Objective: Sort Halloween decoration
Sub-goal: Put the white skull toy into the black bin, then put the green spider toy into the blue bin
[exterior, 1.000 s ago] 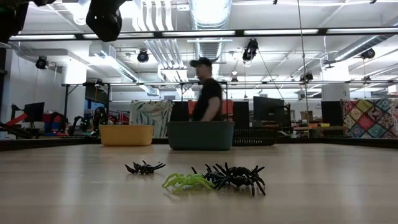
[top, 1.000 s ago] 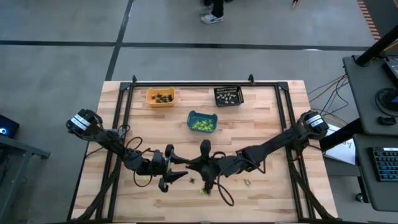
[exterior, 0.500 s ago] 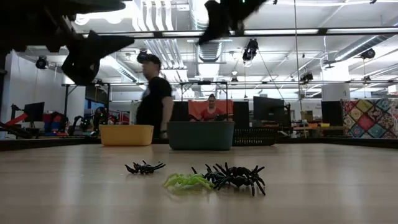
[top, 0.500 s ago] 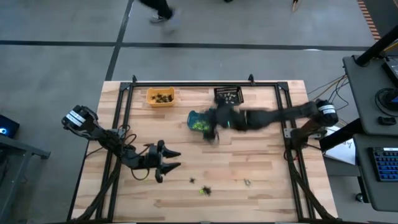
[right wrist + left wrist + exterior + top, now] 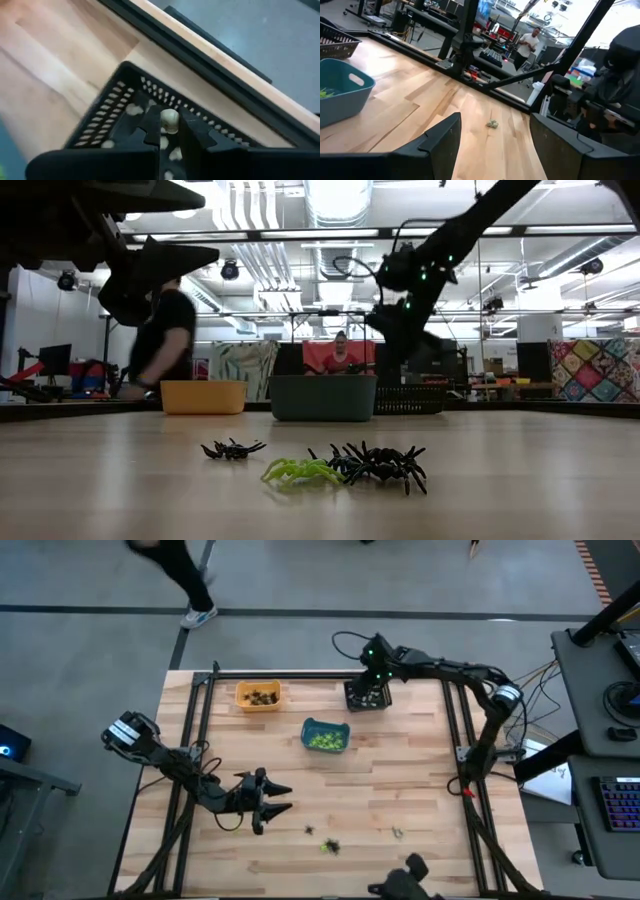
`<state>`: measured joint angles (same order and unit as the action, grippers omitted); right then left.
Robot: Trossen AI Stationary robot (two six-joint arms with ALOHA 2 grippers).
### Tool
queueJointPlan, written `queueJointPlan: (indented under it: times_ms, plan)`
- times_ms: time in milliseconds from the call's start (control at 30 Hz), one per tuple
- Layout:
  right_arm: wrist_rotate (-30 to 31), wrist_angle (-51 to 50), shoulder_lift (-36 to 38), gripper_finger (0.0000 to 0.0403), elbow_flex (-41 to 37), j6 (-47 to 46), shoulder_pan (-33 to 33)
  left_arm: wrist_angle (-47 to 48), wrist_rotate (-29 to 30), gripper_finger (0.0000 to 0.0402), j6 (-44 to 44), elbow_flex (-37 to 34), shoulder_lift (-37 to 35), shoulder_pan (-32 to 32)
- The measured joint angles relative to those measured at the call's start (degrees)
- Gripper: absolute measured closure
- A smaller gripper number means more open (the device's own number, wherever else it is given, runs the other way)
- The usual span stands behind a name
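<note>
Right gripper point(image 5: 170, 131), nearly shut on a pale trinket point(image 5: 169, 120) over the black bin point(image 5: 100, 125), may drop it outside if opened off-centre; left gripper point(image 5: 272, 798) waits partly open, empty

We found no text, label, brand, number or sign that could be read in any view; the bins, the table frame and the room's screens behind showed no legible writing to us.
</note>
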<state>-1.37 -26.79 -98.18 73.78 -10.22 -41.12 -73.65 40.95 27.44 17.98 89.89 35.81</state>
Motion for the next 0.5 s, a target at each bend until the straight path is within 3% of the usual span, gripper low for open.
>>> queueJointPlan:
  times_ms: [133,300,500]
  plan:
    - [-0.14,2.20,-2.73,0.0364,0.03,0.67,-0.34,0.20,0.04,0.0182,-0.44,0.00,0.01,0.00]
    - [-0.13,1.96,-5.07,0.0295,0.82,-0.34,-0.29,0.18,0.10,0.0183,-0.14,0.00,0.02,-0.02]
    - [-0.15,0.53,-3.03,0.0237,1.01,-1.32,0.21,0.88,0.13,0.0183,10.10,0.02,0.02,-0.02]
